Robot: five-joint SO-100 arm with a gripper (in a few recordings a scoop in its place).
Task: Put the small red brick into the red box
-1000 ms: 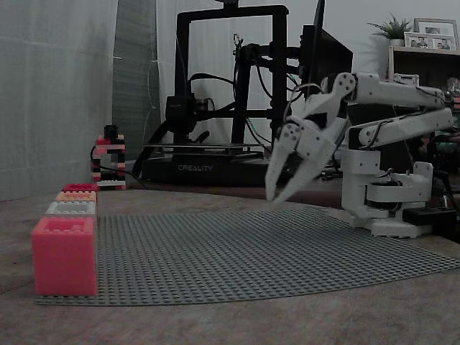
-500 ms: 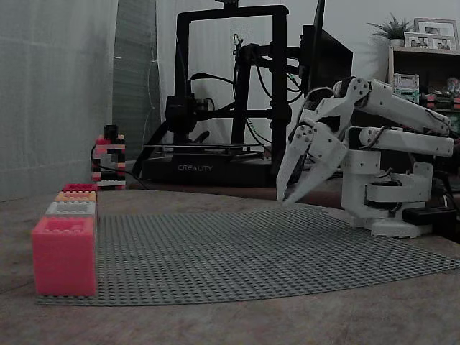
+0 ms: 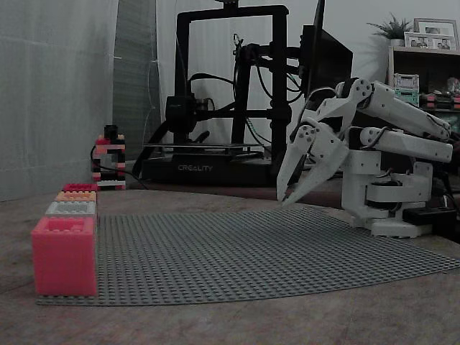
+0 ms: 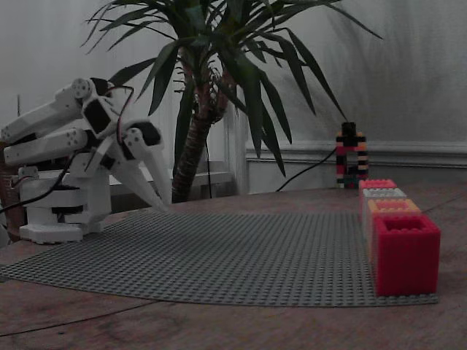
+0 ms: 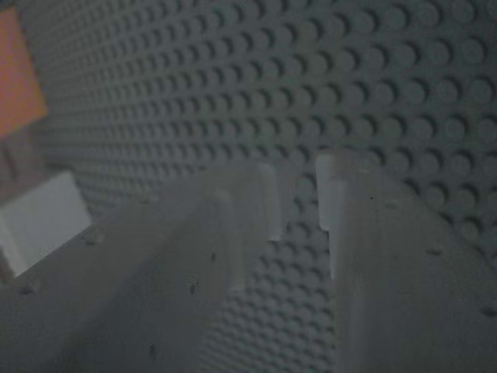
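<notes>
Whether the small red brick sits inside the red box (image 3: 63, 259) I can't tell, its walls hide the inside from here. Far across the grey baseplate (image 3: 251, 251) from that box, the end effector (image 3: 284, 200) hangs empty, fingers (image 5: 388, 256) a narrow slit apart, tips angled down: a rest pose, I'd say, leaving the box unobstructed.

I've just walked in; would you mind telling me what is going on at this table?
A white robot arm holds its gripper just above the grey studded baseplate, close to its own base. The jaws are slightly apart with nothing between them. Along the opposite edge of the plate stands a row of boxes: the red box at one end, then a white box and an orange box. The gripper is well away from them, so no brick is being handled at this moment.
</notes>
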